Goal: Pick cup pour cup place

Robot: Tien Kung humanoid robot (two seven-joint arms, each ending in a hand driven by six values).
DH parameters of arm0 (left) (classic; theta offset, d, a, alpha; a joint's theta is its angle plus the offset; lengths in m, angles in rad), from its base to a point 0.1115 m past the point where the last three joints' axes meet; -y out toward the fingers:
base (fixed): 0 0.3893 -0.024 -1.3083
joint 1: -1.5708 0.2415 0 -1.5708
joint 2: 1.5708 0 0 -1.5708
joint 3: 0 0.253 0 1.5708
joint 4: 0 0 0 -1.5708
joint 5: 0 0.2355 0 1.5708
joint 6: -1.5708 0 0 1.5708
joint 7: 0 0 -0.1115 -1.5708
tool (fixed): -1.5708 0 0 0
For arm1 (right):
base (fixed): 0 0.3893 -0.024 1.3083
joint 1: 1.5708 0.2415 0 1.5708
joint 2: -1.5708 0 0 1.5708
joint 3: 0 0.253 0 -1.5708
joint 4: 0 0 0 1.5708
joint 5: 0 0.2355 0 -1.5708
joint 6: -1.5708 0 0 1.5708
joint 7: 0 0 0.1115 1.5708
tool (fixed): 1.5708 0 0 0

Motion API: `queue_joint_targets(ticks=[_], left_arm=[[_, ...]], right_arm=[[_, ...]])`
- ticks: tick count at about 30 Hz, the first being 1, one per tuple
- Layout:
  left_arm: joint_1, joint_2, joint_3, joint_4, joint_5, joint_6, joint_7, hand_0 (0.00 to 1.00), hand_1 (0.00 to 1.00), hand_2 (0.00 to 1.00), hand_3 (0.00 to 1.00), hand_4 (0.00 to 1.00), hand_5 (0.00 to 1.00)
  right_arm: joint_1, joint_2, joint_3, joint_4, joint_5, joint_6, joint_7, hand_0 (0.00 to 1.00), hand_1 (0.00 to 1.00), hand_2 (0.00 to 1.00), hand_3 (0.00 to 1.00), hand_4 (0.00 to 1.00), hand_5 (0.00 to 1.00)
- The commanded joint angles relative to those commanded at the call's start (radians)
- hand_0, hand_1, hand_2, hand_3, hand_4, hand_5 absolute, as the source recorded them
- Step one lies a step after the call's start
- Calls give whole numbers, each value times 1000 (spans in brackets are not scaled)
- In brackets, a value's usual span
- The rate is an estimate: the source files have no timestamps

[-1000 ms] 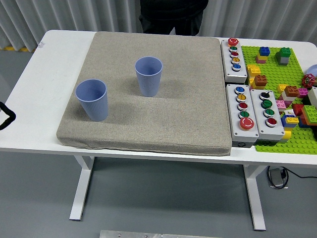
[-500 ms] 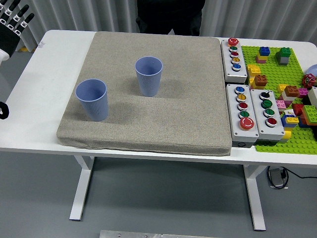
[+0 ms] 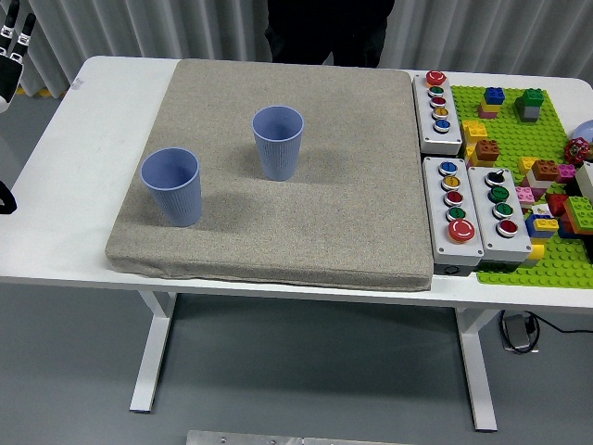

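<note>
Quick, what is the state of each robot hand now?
Left hand: at the picture's top left edge, fingers extended, holding nothing.
Right hand: not in view.

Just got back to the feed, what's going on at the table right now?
Nothing is held yet. Two blue cups, the near-left cup and the far cup, stand upright and apart on the grey mat. The left hand is up at the far-left edge, off the table. A person stands at the far side.

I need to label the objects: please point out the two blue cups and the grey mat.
Near cup (image 3: 172,188), head view, front wall.
Far cup (image 3: 278,146), head view, front wall.
Grey mat (image 3: 352,185), head view, bare top surface.
</note>
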Motion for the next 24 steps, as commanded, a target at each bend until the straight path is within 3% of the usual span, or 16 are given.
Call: queue_joint_targets(ticks=[6, 16, 24], left_arm=[[15, -6, -28, -21, 61, 22, -5, 788, 788, 857, 850, 799, 998], [37, -26, -52, -36, 55, 29, -9, 788, 787, 857, 850, 797, 998], [68, -26, -72, -57, 72, 32, -8, 787, 784, 854, 848, 797, 998]], right_arm=[[2, 1, 7, 0, -8, 1, -2, 693, 658, 607, 629, 2, 277], [3, 1, 14, 0, -18, 0, -2, 693, 658, 608, 629, 2, 272], [-4, 0, 9, -1, -4, -7, 1, 693, 658, 607, 628, 2, 269]])
